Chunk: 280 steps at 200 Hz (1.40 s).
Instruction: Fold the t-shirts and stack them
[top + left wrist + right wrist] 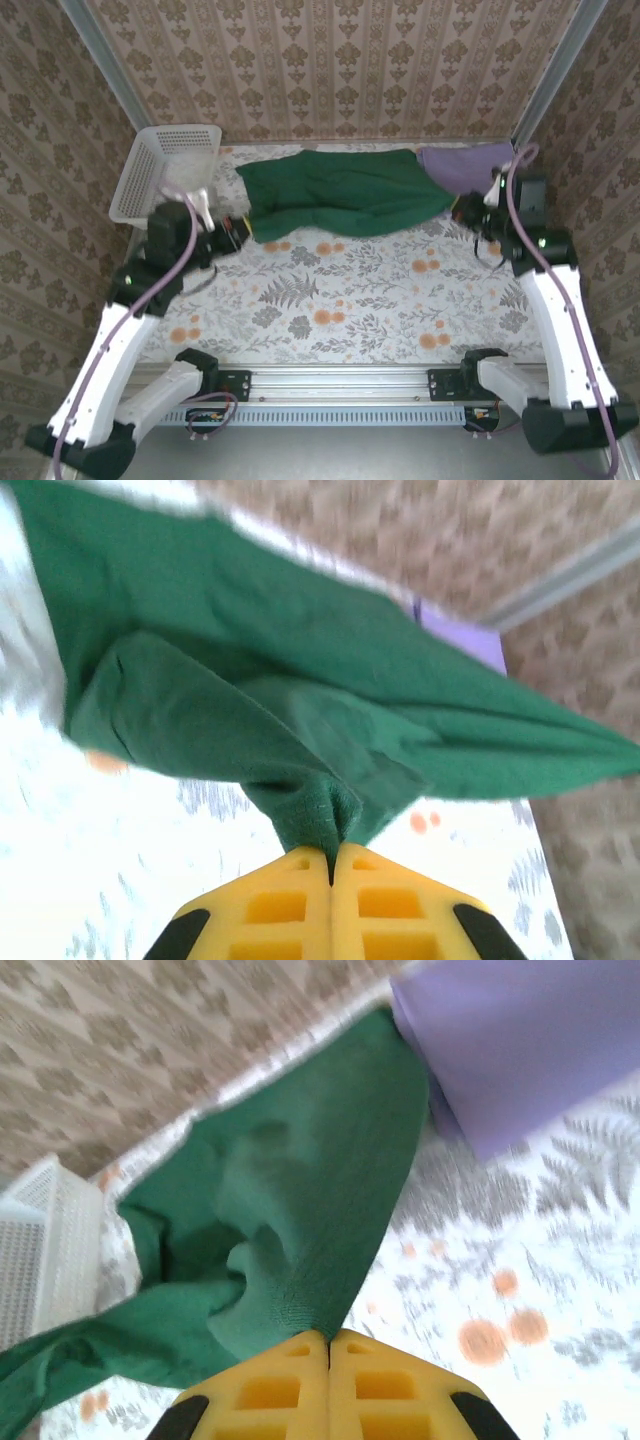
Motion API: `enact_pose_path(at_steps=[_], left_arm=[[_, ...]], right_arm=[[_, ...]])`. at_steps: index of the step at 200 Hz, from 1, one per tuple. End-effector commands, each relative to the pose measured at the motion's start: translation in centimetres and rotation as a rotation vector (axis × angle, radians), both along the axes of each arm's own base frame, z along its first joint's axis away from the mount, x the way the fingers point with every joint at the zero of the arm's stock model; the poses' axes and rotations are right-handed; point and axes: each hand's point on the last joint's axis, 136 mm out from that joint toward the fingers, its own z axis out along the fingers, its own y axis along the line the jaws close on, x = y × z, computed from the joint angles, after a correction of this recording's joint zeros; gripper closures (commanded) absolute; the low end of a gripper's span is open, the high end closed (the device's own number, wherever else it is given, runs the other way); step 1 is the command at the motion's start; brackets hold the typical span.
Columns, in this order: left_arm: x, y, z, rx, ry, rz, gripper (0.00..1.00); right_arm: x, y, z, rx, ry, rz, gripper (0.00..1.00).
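From my left wrist, my left pincer (330,868) is pressed together on a bunched corner of the green t-shirt (300,700), which stretches away over the floral worktop (120,860). The lilac t-shirt (460,640) peeks out behind it.

From my right wrist, my right pincer (328,1348) pinches the green t-shirt's other end, the lilac t-shirt just beyond it.

From above, the green t-shirt stretches between my two pincers along the worktop's back, touching the lilac t-shirt in the back right corner. A white basket (165,170) stands back left.
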Motion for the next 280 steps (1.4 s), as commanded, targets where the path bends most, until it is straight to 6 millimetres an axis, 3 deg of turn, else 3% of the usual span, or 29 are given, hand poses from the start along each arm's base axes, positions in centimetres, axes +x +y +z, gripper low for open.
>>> enact_pose_path(at_steps=[1,8,15,27,43,65,92,108,119,143,176,227,256,280], left_arm=[[-6.1,0.9,-7.8,0.005,0.249,-0.010,0.88],[-7.2,2.1,-9.6,0.017,0.279,0.034,0.77],[-8.0,3.6,-10.8,0.033,0.287,0.092,0.60],[-8.5,5.8,-11.9,0.052,0.263,0.183,0.57],[-7.9,7.2,-11.7,0.088,0.215,0.252,0.51],[-5.4,5.8,-11.5,0.167,0.226,0.221,0.45],[-0.4,3.4,-11.9,0.267,0.224,0.185,0.32],[3.2,3.0,-12.9,0.349,0.249,0.189,0.31],[6.0,3.9,-14.1,0.388,0.291,0.234,0.32],[11.2,4.4,-16.1,0.296,0.345,0.254,0.34],[16.5,1.7,-17.5,0.246,0.419,0.133,0.36],[20.1,0.9,-20.7,0.397,0.491,0.147,0.43],[21.1,-1.4,-21.8,0.419,0.500,0.100,0.39],[21.0,-2.8,-23.0,0.409,0.529,0.058,0.45]], right_arm=[[-4.8,0.2,-8.1,0.036,0.185,-0.006,1.00],[-5.9,0.1,-10.1,0.048,0.214,-0.025,1.00],[-6.8,-0.1,-12.2,0.060,0.245,-0.046,1.00],[-7.7,0.1,-14.8,0.099,0.278,-0.066,1.00],[-8.2,0.5,-17.3,0.154,0.319,-0.079,1.00],[-8.2,0.8,-18.5,0.197,0.336,-0.093,1.00],[-7.6,0.5,-18.5,0.193,0.304,-0.111,1.00],[-7.2,0.5,-18.7,0.197,0.287,-0.109,1.00],[-6.9,0.4,-18.6,0.190,0.276,-0.106,1.00],[-6.4,0.7,-18.6,0.204,0.269,-0.092,1.00],[-5.5,0.8,-18.1,0.207,0.235,-0.075,1.00],[-4.9,0.7,-18.1,0.198,0.222,-0.072,1.00],[-4.7,0.6,-18.2,0.194,0.224,-0.071,1.00],[-4.6,0.5,-18.3,0.191,0.226,-0.070,1.00]])
